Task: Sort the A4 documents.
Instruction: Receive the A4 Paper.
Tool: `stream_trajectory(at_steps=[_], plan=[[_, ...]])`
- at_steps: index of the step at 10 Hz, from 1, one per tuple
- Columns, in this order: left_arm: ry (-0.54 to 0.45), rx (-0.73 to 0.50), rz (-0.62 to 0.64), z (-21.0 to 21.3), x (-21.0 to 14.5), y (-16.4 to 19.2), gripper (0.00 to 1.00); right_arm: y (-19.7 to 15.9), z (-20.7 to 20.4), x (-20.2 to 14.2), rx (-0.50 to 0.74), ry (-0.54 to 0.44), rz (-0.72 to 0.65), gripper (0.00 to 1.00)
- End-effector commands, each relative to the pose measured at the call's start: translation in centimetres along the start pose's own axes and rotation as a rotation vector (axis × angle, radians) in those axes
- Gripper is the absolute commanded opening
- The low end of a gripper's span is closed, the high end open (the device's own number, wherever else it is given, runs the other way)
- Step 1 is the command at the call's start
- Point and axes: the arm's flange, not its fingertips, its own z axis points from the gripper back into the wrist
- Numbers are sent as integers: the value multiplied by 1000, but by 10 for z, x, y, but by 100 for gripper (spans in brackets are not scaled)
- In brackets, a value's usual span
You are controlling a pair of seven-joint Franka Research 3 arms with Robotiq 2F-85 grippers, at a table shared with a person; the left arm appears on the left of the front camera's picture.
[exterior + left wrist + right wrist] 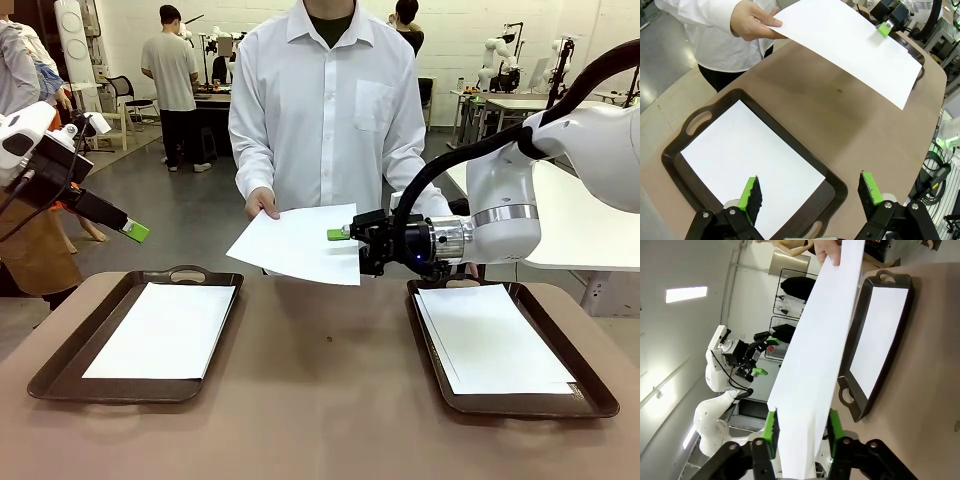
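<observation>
held sheet: white A4 sheet (300, 243) in the air over the far middle of the tabletop (320, 400), roughly level, between the two trays
person's hand: hand (262, 203) pinches the sheet's far left corner; white shirt sleeve above it
right gripper: right gripper (338, 234) reaches in from the right to the sheet's right edge; in the right wrist view the sheet runs edge-on between the two green pads (771, 426), jaws narrowed around it; whether the pads actually press the paper, cannot tell
left tray sheet: A4 sheet (165, 328) lies flat in the left tray (60, 350), dark brown, handled, near left of the tabletop
right tray sheets: white A4 sheets (492, 338) lie in the right tray (595, 395); edges at the left side slightly offset, looks like more than one sheet
left gripper: left gripper (810, 192) hangs above the near end of the left tray, jaws wide open, nothing between them; in the front view it sits high at the left edge, well apart from the held sheet
tabletop: brown, rounded edge, both trays well apart on it
</observation>
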Motion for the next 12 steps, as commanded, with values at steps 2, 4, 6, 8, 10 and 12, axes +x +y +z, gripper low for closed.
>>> stream_trajectory(at_steps=[2, 4, 6, 8, 10, 12], plan=[[4, 0, -8, 0, -1, 1, 100, -2, -9, 4, 17, -19, -23, 27], [4, 0, -8, 0, -1, 1, 100, -1, -10, 5, 20, -21, -23, 9], [4, 0, -8, 0, -1, 1, 100, -1, -9, 6, 25, -30, -26, 0], [4, 0, -8, 0, -1, 1, 100, -2, -9, 6, 27, -34, -24, 0], [4, 0, -8, 0, -1, 1, 100, -2, -9, 6, 32, -32, -25, 0], [4, 0, -8, 0, -1, 1, 100, -2, -8, 6, 39, -25, -31, 0]])
